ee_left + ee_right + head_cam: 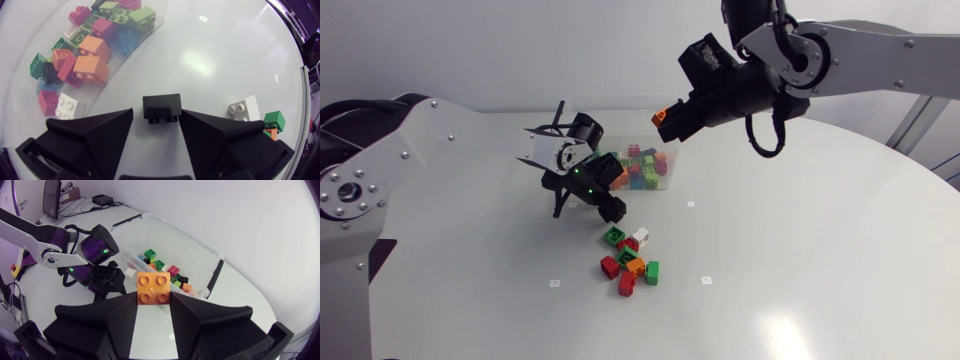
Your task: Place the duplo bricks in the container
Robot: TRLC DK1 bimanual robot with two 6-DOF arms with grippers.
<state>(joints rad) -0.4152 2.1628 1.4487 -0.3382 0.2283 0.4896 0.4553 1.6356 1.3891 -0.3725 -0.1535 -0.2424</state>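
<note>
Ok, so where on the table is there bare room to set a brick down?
Bare table right of the loose brick pile and the clear container, and at the near edge past the pile. Crowded: the gap between container and pile, where the left gripper holds a black brick.

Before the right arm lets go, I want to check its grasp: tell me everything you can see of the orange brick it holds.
The orange brick is a square two-by-two piece of glossy plastic, four round studs facing the wrist camera. The black jaws of the right gripper press on two opposite sides; nothing else touches it. It hangs in the air with the clear container ahead and below; whether it is squarely over it, I cannot tell.
</note>
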